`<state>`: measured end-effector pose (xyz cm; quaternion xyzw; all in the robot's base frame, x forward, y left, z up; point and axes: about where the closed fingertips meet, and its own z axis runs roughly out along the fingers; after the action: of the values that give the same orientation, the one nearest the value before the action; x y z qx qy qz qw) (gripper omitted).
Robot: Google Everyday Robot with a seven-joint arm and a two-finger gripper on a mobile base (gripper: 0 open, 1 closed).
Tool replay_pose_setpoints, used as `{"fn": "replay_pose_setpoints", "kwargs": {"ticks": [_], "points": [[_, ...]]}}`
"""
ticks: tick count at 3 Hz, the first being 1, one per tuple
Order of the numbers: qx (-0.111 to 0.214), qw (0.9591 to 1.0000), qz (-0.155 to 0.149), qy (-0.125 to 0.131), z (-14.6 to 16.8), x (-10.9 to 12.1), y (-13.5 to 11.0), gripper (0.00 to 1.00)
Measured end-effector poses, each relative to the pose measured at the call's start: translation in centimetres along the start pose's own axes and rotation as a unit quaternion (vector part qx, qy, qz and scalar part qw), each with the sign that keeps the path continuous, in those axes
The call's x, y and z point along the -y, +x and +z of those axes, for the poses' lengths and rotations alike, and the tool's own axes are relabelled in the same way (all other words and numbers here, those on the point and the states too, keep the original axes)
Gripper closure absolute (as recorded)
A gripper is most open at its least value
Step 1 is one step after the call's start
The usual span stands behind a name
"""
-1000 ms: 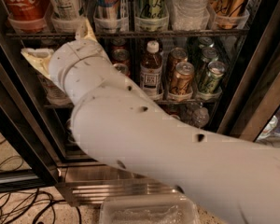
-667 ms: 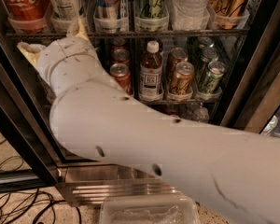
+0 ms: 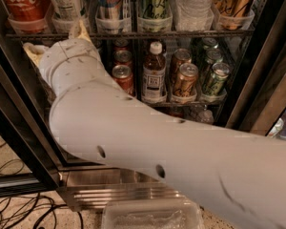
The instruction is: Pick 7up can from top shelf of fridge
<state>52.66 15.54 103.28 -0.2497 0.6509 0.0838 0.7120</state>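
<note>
The 7up can (image 3: 66, 1), dull green-grey with a white nutrition panel, stands in a clear tray on the top shelf (image 3: 190, 34) of the fridge (image 3: 19, 123), second from the left. A red Coca-Cola can (image 3: 21, 1) is on its left and a blue Red Bull can (image 3: 112, 1) on its right. My gripper (image 3: 55, 41) is just below the shelf rail, under the 7up can, seen from behind the white wrist. One cream fingertip (image 3: 79, 28) pokes up at the rail and the other shows at the left, so it is open and empty.
My thick white forearm (image 3: 171, 151) crosses the lower frame. The lower rack holds a bottle (image 3: 154, 73) and several cans (image 3: 186, 80). The black door frame (image 3: 264, 94) is at the right. A clear plastic tray (image 3: 152, 216) and cables (image 3: 19, 213) lie on the floor.
The wrist and gripper have barely moved, still under the left end of the top shelf. The cans have not moved.
</note>
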Motion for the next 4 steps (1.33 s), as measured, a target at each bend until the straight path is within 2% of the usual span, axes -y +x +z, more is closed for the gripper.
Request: {"fn": "replay_pose_setpoints", "kwargs": {"ticks": [2,3,4], "points": [[0.011,0.9985,0.052,0.011,1.0,0.0,-0.9,0.31],[0.023,0.9978,0.056,0.026,1.4,0.3,-1.5,0.39],[0.030,0.9973,0.050,0.045,1.7,0.8,-1.6,0.39]]}}
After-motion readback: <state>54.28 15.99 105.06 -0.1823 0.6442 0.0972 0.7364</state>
